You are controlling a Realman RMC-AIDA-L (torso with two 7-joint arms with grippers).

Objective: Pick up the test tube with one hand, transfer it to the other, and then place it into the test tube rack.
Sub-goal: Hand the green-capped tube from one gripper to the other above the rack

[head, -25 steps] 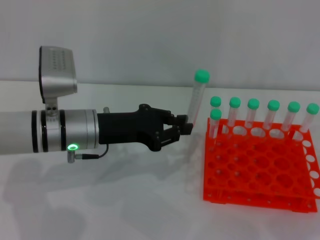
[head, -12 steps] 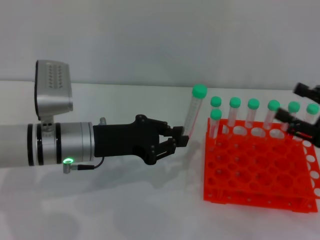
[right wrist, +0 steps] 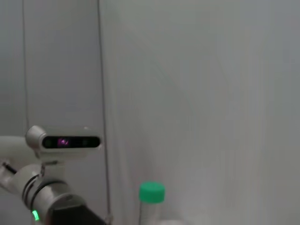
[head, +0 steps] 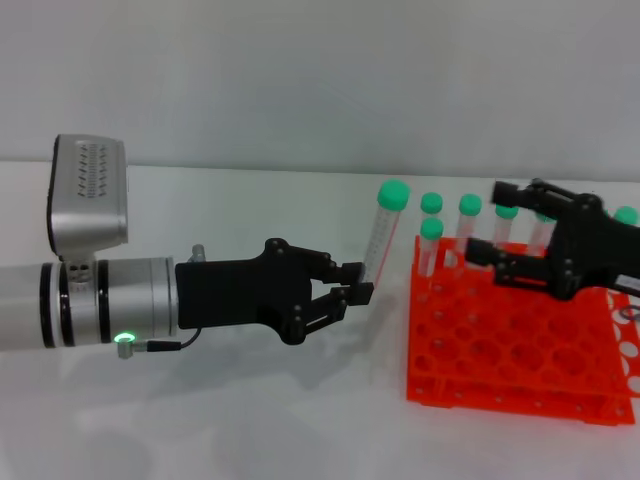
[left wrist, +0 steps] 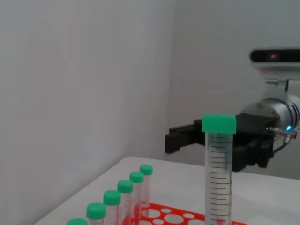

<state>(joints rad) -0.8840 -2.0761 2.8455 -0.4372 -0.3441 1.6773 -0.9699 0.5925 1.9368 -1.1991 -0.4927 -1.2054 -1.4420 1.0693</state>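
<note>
The left tool is clamping the lower part of the test tube, holding it almost upright just beside the test tube rack. The right tool is hanging above the rack, fingers apart, near the tube.

test tube rack | right edge cut off, part behind right pincer

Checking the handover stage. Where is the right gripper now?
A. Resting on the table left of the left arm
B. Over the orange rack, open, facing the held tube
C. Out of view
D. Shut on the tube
B: in the head view the right gripper hangs over the test tube rack, fingers spread, apart from the test tube that the left gripper holds.
</note>
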